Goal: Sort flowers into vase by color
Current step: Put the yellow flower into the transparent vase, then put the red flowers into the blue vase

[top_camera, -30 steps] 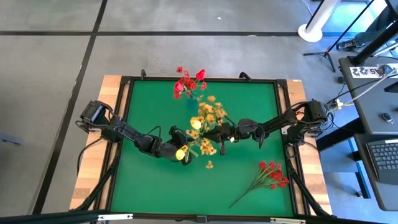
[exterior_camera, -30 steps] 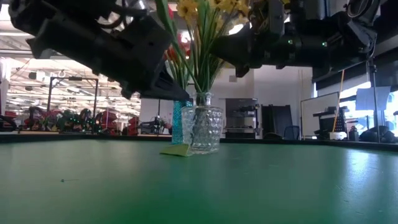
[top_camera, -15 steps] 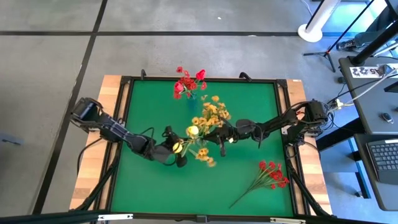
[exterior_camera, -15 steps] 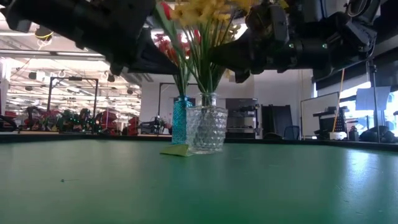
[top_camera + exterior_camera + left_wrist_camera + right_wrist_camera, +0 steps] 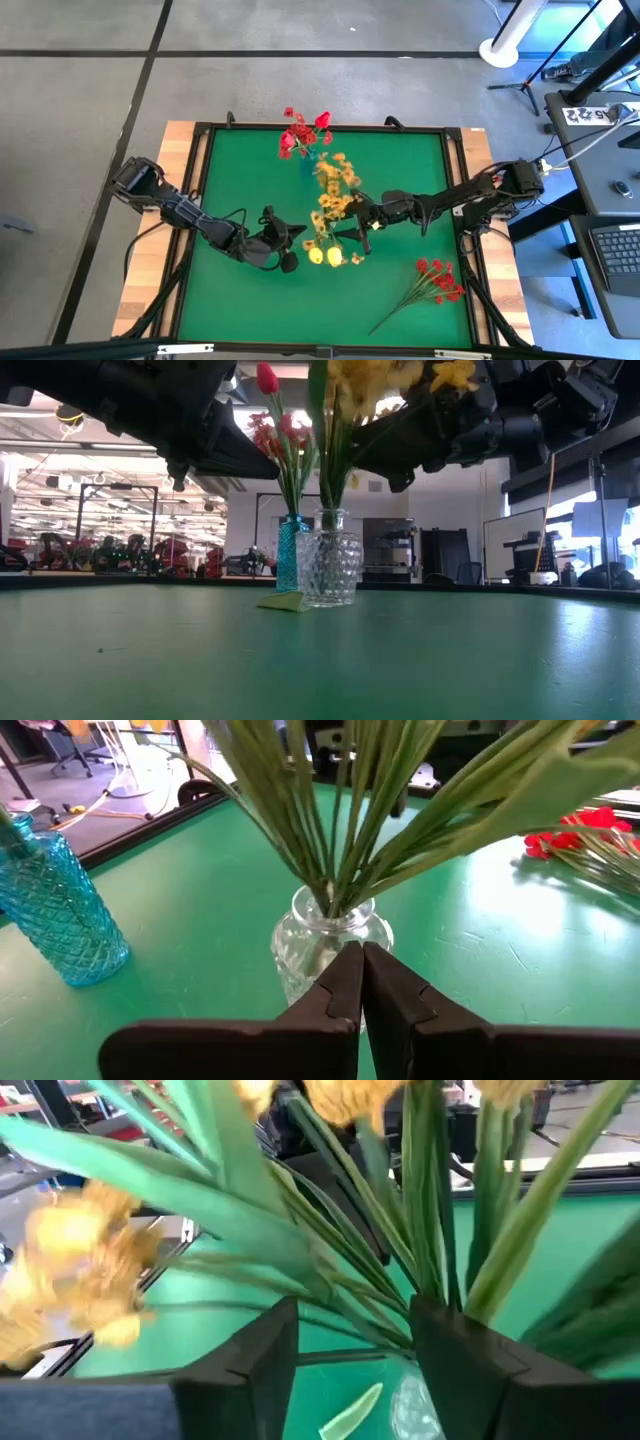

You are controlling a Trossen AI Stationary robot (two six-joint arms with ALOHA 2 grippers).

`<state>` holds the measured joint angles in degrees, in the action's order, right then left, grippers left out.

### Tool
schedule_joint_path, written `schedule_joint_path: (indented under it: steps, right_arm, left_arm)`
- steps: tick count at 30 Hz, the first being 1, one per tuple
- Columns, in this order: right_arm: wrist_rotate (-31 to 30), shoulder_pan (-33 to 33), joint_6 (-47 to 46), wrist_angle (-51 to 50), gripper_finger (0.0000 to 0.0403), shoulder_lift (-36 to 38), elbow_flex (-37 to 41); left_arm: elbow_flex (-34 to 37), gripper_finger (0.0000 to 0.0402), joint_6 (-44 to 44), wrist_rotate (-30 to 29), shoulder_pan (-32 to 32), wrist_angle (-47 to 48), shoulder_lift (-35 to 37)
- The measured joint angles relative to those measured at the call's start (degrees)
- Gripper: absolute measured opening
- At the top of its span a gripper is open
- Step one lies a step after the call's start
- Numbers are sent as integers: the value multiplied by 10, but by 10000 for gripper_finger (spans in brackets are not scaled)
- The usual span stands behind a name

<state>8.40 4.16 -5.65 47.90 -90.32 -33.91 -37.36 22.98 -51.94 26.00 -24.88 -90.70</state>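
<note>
Near the middle of the green table (image 5: 400,170), yellow flowers (image 5: 334,190) on thin green stems stand in a clear glass vase (image 5: 327,568), their small yellow-orange blooms spreading wide, with two round yellow buds (image 5: 325,257) at the near edge of the bunch. Red flowers (image 5: 303,131) fill a blue vase (image 5: 289,554) just behind, and a loose red sprig (image 5: 432,284) lies flat toward the right front corner. From above the vases are hidden under blooms; the low view shows both standing upright side by side, with a small green leaf (image 5: 283,602) at their foot. The left gripper (image 5: 360,982) is clenched on nothing, just to the left of the clear vase; the right gripper (image 5: 352,1342) is released, fingers apart around the stems without pinching them. Beyond the table lies a bright open workshop.
</note>
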Motion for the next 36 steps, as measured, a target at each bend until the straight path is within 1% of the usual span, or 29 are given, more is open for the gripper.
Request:
schedule_joint_path:
  steps: [3, 9, 12, 16, 23, 25, 27, 28, 30, 32, 34, 36]
  right_arm:
    - [-3, 0, 3, -19, 205, 25, 0]
    - [-3, 0, 10, -72, 205, 77, 0]
    - [-14, 0, 18, -149, 205, 115, 0]
    - [-45, 0, 28, -270, 204, 176, 0]
    - [-53, 0, 28, -347, 204, 272, -1]
    - [-53, 0, 27, -384, 204, 304, -1]
    - [-51, 0, 5, -453, 204, 338, -7]
    - [-42, 0, -15, -505, 204, 355, -13]
    - [-12, 0, -58, -625, 204, 385, -27]
    - [14, 9, -108, -724, 204, 405, -38]
    - [28, 38, -142, -779, 204, 418, -41]
    - [32, 83, -155, -804, 204, 422, -41]
  left_arm:
    - [0, 5, 0, 0, 0, 0, 0]
    - [0, 5, 5, 0, 0, 0, 0]
    - [0, 5, 5, 3, 1, 3, 0]
    - [0, 5, 7, 3, 7, 20, 0]
    - [0, 5, 14, 4, 9, 23, 0]
    - [0, 5, 21, 4, 10, 24, 0]
    - [0, 5, 22, 4, 16, 25, 0]
    - [0, 5, 22, 4, 20, 26, 0]
    - [0, 5, 26, 6, 31, 30, 0]
    - [0, 5, 34, 6, 40, 32, 0]
    - [0, 5, 45, 9, 46, 36, 2]
    - [0, 5, 65, 20, 48, 34, 4]
